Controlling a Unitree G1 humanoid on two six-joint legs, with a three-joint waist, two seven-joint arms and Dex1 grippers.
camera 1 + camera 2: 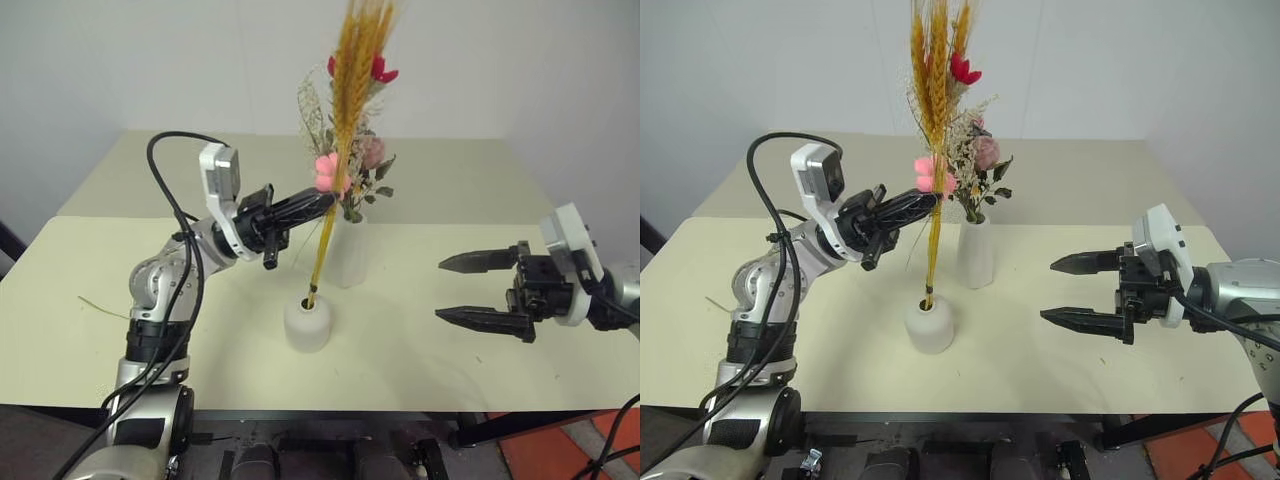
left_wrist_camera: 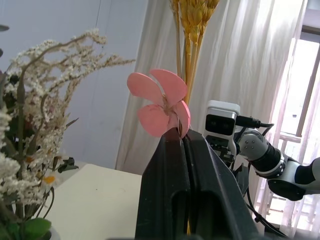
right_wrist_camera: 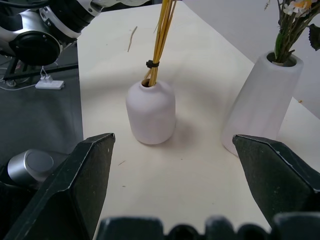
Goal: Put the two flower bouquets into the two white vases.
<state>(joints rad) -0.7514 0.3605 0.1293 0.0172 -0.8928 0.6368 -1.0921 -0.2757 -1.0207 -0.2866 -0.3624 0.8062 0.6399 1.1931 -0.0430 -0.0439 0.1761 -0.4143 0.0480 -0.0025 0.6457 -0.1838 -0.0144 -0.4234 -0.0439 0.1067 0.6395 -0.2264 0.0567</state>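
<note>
Wheat bunch (image 1: 352, 90) standing in short vase (image 1: 307, 322), pinched by left pincer (image 1: 325, 201). Bushy flowers (image 1: 975, 165) in tall vase (image 1: 975, 252). Right pincer (image 1: 478, 290) wide, holding nothing.

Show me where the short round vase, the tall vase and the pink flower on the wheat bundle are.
short round vase (image 3: 150, 114): right wrist view, middle of its white body.
tall vase (image 1: 975, 255): right eye view, middle of its tapered side.
pink flower (image 2: 159, 102): left wrist view, centre of its petals.
</note>
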